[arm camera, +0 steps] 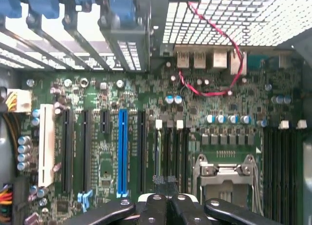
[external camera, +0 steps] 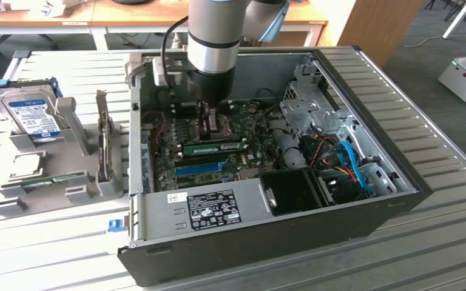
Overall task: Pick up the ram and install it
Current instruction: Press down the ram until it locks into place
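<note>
- My gripper (arm camera: 168, 198) hangs inside the computer case (external camera: 395, 200), jaws closed on nothing.
- The ram (external camera: 215, 147) lies seated on the motherboard (arm camera: 234, 137).
- It looks light, stiff and fragile; I'd hold its long edges.

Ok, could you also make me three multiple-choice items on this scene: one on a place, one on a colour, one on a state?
1. Where does the hard drive stand?
A. In a grey holder on the table, at the exterior view's left of the computer case
B. Inside the computer case
C. On top of the arm

2. In the wrist view, what colour is the long slot between the black ones?
A. Yellow
B. Red
C. Blue

3. How are the fingers of the gripper?
A. Wide open
B. Shut
C. Closed around the hard drive

Answers:
1 A, the drive sits upright in the holder outside the case.
2 C, it is plainly blue.
3 B, the fingers meet over the board.
</note>
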Controlling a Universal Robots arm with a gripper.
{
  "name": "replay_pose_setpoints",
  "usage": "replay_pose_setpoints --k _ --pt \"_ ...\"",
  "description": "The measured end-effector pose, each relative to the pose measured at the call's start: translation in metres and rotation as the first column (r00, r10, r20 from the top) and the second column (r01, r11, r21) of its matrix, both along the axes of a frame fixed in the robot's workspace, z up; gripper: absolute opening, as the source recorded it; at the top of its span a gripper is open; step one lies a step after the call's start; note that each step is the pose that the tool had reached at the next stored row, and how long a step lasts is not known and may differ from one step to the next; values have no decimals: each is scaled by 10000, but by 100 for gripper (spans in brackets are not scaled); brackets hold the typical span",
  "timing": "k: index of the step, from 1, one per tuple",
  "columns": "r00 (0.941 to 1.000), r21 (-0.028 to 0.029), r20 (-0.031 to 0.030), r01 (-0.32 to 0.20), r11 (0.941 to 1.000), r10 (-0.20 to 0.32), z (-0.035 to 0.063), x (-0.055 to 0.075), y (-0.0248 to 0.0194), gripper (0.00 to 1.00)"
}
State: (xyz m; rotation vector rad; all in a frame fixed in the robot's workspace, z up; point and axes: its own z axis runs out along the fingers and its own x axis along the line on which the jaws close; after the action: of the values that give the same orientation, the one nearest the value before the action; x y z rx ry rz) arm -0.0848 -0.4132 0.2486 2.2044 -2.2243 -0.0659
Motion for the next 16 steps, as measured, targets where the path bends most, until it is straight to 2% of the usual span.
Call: replay_pose_setpoints --k 6,16 --pt "10000 0 0 0 10000 0 0 -80 0 11" --pt "10000 0 0 0 10000 0 -13 -81 -13 11"
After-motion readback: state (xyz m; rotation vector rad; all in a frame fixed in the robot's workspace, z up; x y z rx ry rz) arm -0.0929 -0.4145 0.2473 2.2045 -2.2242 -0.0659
